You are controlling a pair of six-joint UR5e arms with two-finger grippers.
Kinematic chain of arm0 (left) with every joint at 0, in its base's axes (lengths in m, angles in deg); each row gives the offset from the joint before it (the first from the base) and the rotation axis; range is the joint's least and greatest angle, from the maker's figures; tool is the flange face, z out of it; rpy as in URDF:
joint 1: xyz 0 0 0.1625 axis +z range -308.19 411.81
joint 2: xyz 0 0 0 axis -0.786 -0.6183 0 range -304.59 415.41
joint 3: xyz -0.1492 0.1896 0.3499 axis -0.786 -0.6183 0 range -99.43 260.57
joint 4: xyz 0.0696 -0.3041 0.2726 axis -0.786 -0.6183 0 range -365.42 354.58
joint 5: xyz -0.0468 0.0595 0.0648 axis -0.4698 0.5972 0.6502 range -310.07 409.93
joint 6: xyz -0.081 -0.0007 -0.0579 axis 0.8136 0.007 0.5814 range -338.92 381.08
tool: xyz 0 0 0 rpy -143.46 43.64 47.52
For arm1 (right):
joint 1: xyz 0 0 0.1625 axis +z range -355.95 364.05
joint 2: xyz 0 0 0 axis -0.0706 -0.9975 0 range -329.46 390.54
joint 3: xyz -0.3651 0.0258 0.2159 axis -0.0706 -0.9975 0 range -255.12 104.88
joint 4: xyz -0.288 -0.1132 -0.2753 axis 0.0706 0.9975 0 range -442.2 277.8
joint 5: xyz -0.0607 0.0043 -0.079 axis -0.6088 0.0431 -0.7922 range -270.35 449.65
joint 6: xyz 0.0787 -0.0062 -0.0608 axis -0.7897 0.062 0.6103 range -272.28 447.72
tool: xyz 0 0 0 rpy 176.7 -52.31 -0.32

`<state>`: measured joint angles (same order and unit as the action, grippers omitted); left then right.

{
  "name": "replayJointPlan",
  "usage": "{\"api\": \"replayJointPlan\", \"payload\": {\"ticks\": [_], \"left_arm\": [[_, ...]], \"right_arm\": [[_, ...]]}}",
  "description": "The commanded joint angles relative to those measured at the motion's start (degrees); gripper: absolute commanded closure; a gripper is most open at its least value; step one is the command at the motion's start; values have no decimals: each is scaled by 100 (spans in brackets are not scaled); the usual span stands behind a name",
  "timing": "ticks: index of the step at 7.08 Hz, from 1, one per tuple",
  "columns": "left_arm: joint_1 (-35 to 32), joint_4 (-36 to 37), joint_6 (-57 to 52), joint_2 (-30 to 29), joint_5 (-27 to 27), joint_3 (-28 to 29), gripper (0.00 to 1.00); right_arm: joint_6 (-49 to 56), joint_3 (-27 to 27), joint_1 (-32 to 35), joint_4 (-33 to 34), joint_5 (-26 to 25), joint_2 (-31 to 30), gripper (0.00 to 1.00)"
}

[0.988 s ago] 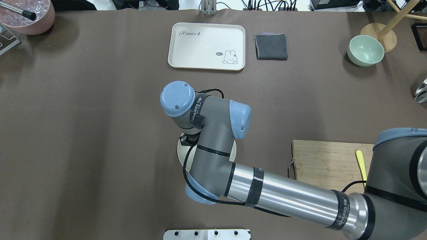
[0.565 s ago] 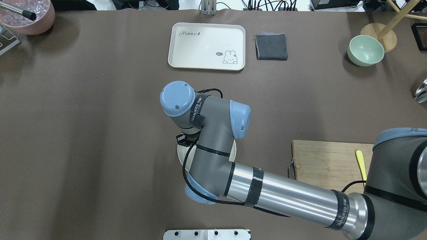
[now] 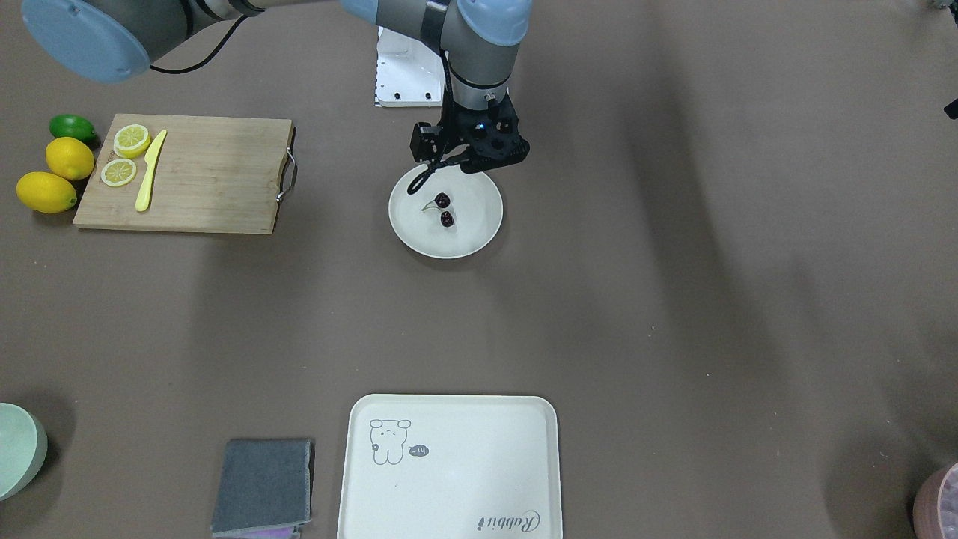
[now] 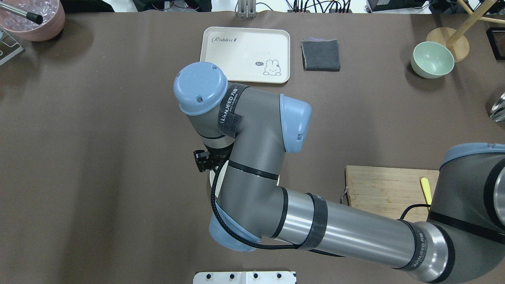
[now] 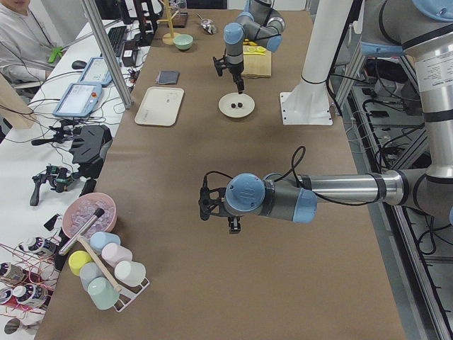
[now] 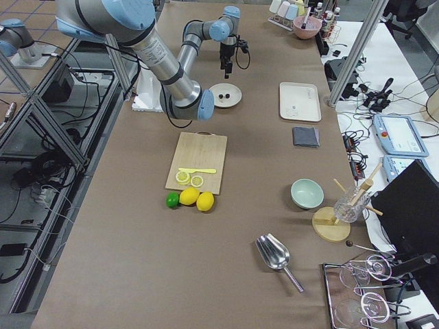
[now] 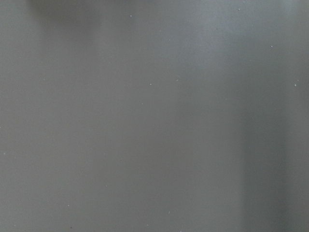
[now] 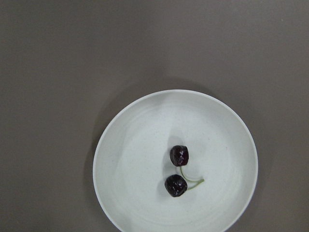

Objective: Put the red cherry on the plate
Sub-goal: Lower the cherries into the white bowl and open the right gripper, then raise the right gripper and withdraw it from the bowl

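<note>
Two dark red cherries (image 3: 443, 209) joined by thin stems lie free near the middle of the round cream plate (image 3: 473, 224). The right wrist view looks straight down on the cherries (image 8: 177, 170) and plate (image 8: 135, 164), and none of its fingers show there. My right gripper (image 3: 490, 160) hangs above the plate's robot-side rim, open, with nothing in it. In the overhead view the right arm hides the cherries and most of the plate (image 4: 215, 178). My left gripper (image 5: 232, 225) hangs over bare table far from the plate; I cannot tell whether it is open or shut.
A wooden cutting board (image 3: 202, 176) holds lemon slices and a yellow knife (image 3: 148, 172), with lemons (image 3: 58, 176) and a lime beside it. On the operators' side lie a rabbit tray (image 3: 449, 468), a grey cloth (image 3: 262, 486) and a green bowl (image 3: 19, 449).
My right arm has risen from low over the plate and its wrist has shifted left and toward the far side in the overhead view.
</note>
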<state>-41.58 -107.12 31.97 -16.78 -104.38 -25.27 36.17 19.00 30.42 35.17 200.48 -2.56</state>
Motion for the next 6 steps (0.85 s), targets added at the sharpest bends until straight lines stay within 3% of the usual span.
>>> {"api": "replayJointPlan", "payload": {"ticks": [1, 2, 3, 5, 6], "left_arm": [[31, 1, 0, -14, -3, 28, 2], [40, 1, 0, -101, -12, 72, 2], [84, 1, 0, -198, -3, 151, 2], [425, 10, 9, -522, 6, 387, 2], [705, 1, -87, -864, 67, 815, 2]], "right_arm": [[371, 1216, 479, 576, 262, -937, 0], [1157, 1909, 1013, 586, 359, -1892, 0], [1991, 2047, 1793, 594, 604, -2476, 0], [3635, 2040, 2885, 935, 694, -3305, 0], [4261, 1709, 3578, 1016, 798, -3465, 0]]}}
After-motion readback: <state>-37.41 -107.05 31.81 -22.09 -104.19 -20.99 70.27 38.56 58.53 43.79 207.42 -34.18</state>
